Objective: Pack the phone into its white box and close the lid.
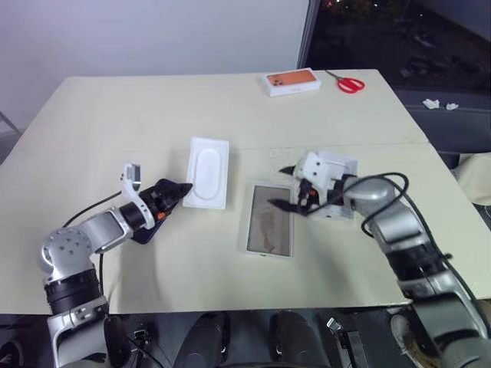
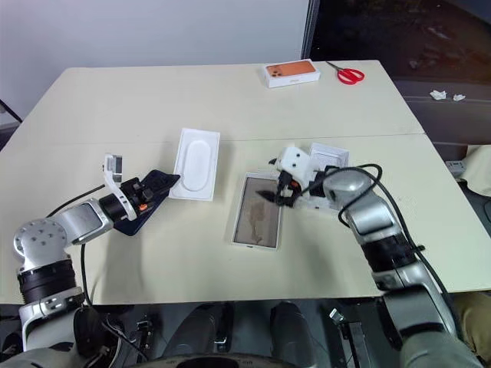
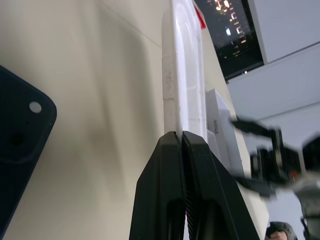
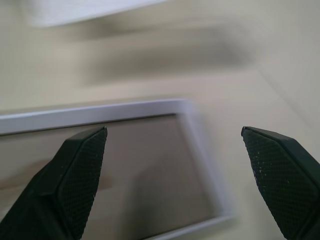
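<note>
Now left end effector (image 1: pixel 182 188) closed, empty — right end effector (image 1: pixel 288 201) wide open over framed panel (image 1: pixel 270 220).

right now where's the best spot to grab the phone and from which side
By its long edges near the middle, coming from above. The phone lies flat on the table under the shut left gripper, beside the white insert, so only its thin sides offer purchase.

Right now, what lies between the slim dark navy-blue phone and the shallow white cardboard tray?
The near end of a thin white insert with an oval recess, and a framed panel; otherwise bare beige table, as the head views show.
</note>
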You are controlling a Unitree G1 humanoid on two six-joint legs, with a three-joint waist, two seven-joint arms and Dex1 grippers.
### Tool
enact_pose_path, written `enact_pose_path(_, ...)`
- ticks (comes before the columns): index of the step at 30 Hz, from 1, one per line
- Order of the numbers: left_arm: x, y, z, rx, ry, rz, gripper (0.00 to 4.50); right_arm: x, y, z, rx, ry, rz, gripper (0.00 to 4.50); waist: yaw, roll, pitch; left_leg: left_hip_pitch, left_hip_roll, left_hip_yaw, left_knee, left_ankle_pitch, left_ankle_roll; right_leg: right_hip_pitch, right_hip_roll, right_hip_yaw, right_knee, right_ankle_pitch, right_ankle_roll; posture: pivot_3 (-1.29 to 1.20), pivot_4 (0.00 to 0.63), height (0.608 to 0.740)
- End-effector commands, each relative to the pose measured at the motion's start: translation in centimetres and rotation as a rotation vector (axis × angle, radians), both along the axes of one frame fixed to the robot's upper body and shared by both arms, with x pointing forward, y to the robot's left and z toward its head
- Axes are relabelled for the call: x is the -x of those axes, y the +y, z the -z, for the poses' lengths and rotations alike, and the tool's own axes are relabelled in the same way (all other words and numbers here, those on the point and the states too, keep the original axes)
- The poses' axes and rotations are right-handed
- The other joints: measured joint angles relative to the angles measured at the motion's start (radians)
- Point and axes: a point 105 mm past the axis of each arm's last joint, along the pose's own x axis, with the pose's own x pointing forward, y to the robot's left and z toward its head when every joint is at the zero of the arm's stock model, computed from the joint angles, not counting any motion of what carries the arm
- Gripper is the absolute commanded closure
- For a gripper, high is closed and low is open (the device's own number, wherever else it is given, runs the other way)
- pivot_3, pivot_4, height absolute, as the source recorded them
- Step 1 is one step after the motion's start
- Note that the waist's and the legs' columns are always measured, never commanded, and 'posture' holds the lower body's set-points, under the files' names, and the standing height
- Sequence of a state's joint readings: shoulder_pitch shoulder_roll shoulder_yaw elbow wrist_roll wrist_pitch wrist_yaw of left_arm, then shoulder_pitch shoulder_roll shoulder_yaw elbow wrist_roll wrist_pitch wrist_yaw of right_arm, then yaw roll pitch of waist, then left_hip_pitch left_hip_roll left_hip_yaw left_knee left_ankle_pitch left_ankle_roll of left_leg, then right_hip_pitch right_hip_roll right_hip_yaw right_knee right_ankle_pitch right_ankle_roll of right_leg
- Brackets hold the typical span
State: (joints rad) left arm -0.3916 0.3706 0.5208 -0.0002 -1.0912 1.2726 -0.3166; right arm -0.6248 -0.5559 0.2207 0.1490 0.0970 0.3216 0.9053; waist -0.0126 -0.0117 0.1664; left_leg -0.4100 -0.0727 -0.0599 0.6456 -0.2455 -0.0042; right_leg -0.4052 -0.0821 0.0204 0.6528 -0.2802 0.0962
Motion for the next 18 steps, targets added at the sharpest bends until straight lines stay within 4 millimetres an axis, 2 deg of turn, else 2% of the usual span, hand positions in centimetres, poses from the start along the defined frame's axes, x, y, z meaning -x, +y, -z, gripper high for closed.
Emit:
enact_pose_path(1,0.2,-0.5,-1.0,0.008,-0.053,0.023,4.49,-1.3,0.5,-0.1,0.034,-0.019,-0.011,0.0,0.0,0.0,0.0,0.0,0.0,0.0,0.0,0.0,0.0,0.0,0.0,0.0,0.0,0.0,0.0,0.0,0.15,0.74)
enact_pose_path(4,0.2,-0.7,-1.1,0.009,-0.056,0.026,4.49,-1.8,0.5,0.7,0.072,0.018,-0.026,0.0,0.001,0.0,0.0,0.0,0.0,0.0,0.0,0.0,0.0,0.001,0.0,0.0,-0.001,0.0,0.0,0.0,0.15,0.74)
enact_pose_path(7,0.3,-0.9,-0.9,0.009,-0.057,0.025,4.5,-2.3,0.3,1.7,0.107,0.087,-0.04,0.81,-0.001,0.0,0.0,0.0,0.0,0.0,0.001,0.0,0.0,0.001,0.0,0.0,0.0,0.0,0.0,0.0,0.15,0.74)
enact_pose_path(14,0.8,-1.1,-0.7,0.014,-0.054,0.022,4.5,-3.0,0.8,1.8,0.07,0.163,-0.045,4.4,-0.005,0.0,0.0,0.0,0.0,0.0,0.0,0.0,0.0,0.0,0.0,0.0,0.0,0.0,0.0,0.0,0.15,0.74)
enact_pose_path(18,1.0,-1.2,-0.7,0.016,-0.055,0.025,4.5,-3.5,1.5,1.6,0.036,0.195,-0.039,4.46,-0.004,0.0,0.0,0.0,0.0,0.0,0.0,0.0,0.0,0.0,0.0,0.0,0.0,0.0,0.0,0.0,0.15,0.74)
